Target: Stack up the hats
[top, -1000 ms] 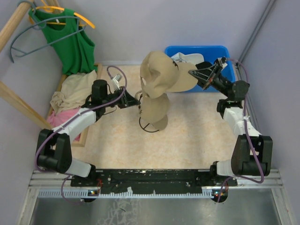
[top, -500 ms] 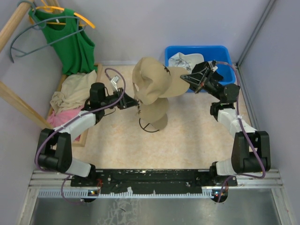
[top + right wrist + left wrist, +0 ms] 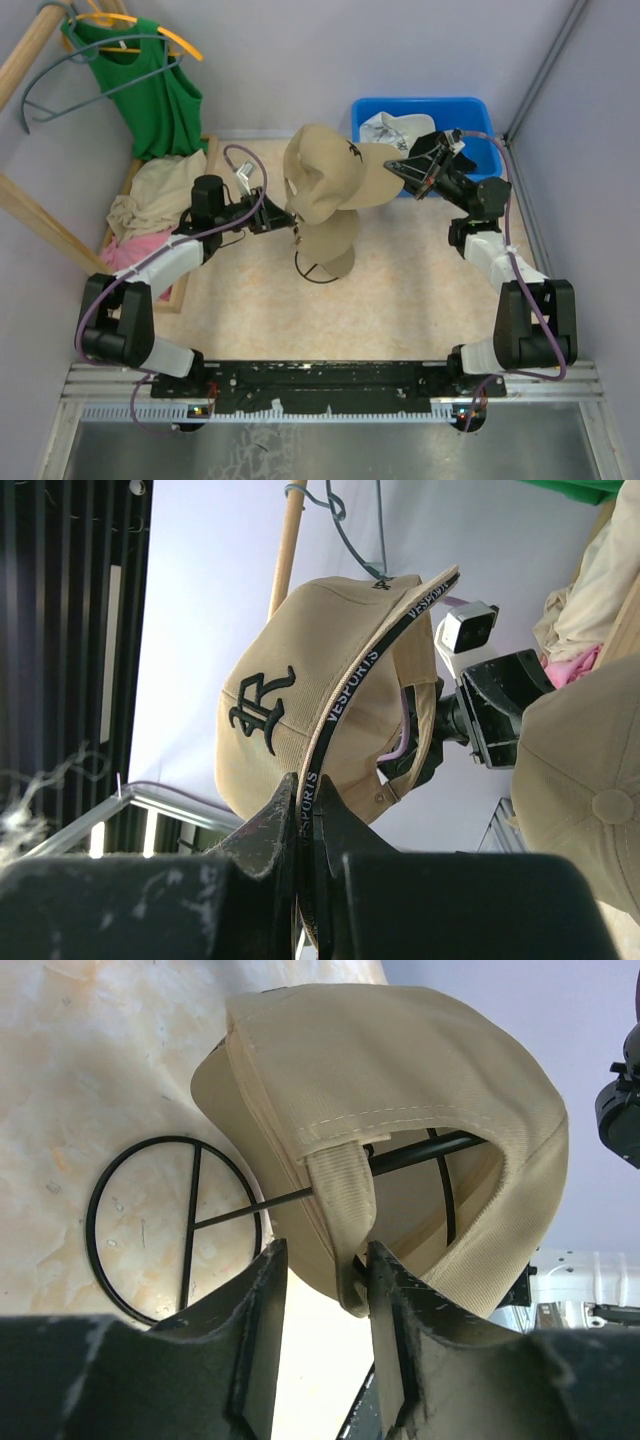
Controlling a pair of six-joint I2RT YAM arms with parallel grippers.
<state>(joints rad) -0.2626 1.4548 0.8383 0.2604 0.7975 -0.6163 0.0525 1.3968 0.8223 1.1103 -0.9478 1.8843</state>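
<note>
The likeliest trouble is the upper tan cap (image 3: 322,178) landing crooked. The right gripper (image 3: 308,805) is pinched shut on its brim edge alone, so the crown hangs tilted over the lower tan cap (image 3: 335,235), and a release from here could let it slide off toward the tabletop (image 3: 420,270). The lower tan cap sits on the wire stand (image 3: 191,1223), a light frame that a sideways push or a tug on the strap might tip. The left gripper (image 3: 325,1255) has its jaws parted around that cap's back strap without clamping it; whether one pad grazes the fabric is hard to tell. The left arm reaches in low from the left with its forearm roughly level. The right arm stretches forward and inward, wrist raised in front of the blue bin (image 3: 470,110), where a white cap (image 3: 395,125) lies.
</note>
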